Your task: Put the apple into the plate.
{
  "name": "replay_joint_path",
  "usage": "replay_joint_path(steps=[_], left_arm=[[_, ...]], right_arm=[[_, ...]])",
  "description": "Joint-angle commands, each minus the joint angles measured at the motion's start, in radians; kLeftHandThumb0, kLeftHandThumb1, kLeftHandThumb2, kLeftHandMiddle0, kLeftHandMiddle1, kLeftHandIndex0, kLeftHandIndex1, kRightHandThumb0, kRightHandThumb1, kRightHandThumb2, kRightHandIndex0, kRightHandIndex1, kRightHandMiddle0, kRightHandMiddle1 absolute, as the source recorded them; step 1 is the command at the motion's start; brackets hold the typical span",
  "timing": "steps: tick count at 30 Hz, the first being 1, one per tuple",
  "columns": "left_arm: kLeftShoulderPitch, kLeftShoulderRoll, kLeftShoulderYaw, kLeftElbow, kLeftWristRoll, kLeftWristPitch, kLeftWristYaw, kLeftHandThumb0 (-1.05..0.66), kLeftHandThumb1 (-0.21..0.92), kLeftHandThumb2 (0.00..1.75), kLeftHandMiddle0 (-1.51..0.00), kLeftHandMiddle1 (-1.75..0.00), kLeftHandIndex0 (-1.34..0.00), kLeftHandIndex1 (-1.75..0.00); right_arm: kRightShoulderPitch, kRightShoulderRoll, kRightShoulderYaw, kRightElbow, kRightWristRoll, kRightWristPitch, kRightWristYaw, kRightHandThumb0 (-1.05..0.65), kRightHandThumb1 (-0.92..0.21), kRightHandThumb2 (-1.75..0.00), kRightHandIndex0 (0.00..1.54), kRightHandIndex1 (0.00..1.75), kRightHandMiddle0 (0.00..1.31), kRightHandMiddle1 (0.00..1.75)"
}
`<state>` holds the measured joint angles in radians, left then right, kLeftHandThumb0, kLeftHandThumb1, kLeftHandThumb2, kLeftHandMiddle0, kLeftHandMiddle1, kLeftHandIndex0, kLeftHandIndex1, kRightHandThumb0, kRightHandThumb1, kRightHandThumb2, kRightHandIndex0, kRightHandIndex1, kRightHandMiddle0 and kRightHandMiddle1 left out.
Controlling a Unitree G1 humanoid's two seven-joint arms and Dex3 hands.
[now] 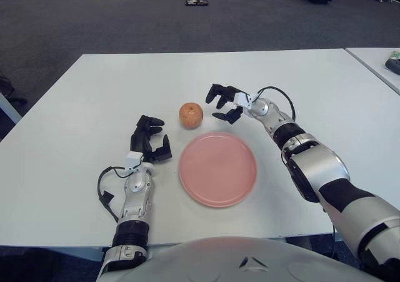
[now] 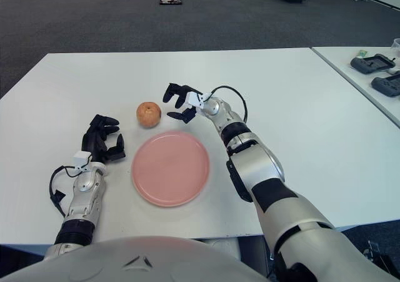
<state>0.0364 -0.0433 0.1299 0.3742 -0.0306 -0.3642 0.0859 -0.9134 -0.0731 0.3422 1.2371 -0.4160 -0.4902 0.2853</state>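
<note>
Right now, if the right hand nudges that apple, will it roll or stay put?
Probably rolls: the apple is round and sits free on the smooth table. It looks firm, so the open right hand beside it could close without squashing it. The glossy skin may slip.

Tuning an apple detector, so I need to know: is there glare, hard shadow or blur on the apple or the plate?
Left eye view: apple sharp, evenly lit, with only a faint soft shadow beneath; pink plate matte, no glare. Right eye view: the same, and the right hand, fingers open beside the apple, shows no motion blur, nor does the left hand.
</note>
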Motion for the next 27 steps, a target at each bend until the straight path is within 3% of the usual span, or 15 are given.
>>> replay_joint_path(steps=[1, 5, 11, 17, 25, 27], left_arm=[[0.043, -0.011, 0.001, 0.047, -0.008, 0.044, 0.003, -0.01, 0.21, 1.46, -0.67, -1.75, -0.49, -1.74], [0.046, -0.014, 0.002, 0.044, -0.01, 0.041, 0.005, -0.01, 0.21, 1.45, -0.66, -1.75, -0.48, -1.74], [0.046, -0.013, 0.008, 0.046, -0.016, 0.045, 0.003, -0.01, 0.25, 1.41, -0.63, -1.75, -0.45, -1.75], [0.044, -0.007, 0.012, 0.047, -0.002, 0.023, 0.013, -0.01, 0.32, 1.33, -0.58, -1.75, -0.39, -1.75], [0.035, 0.011, 0.011, 0.049, 0.031, 0.002, 0.041, -0.01, 0.3, 1.35, -0.61, -1.75, -0.4, -1.75], [0.027, 0.017, 0.014, 0.051, 0.035, 0.0, 0.045, -0.01, 0.29, 1.37, -0.62, -1.75, -0.41, -1.75]], right_arm=[[-0.029, 0.001, 0.026, -0.021, -0.026, -0.046, -0.008, -0.85, -0.55, -0.89, 0.0, 0.25, 0.0, 0.74], [-0.035, -0.004, 0.039, -0.02, -0.038, -0.079, -0.01, -0.87, -0.56, -0.88, 0.0, 0.06, 0.0, 0.59], [-0.038, -0.002, 0.048, -0.015, -0.047, -0.1, -0.019, -0.89, -0.53, -0.86, 0.0, 0.01, 0.0, 0.53], [-0.017, -0.006, 0.05, -0.022, -0.051, -0.105, -0.049, -0.91, -0.54, -0.86, 0.0, 0.0, 0.0, 0.5], [0.049, -0.028, 0.03, -0.07, -0.039, -0.104, -0.142, -0.73, -0.64, -0.91, 0.03, 0.02, 0.0, 0.52], [0.085, -0.041, 0.019, -0.103, -0.039, -0.11, -0.198, -0.68, -0.66, -0.93, 0.01, 0.2, 0.0, 0.6]])
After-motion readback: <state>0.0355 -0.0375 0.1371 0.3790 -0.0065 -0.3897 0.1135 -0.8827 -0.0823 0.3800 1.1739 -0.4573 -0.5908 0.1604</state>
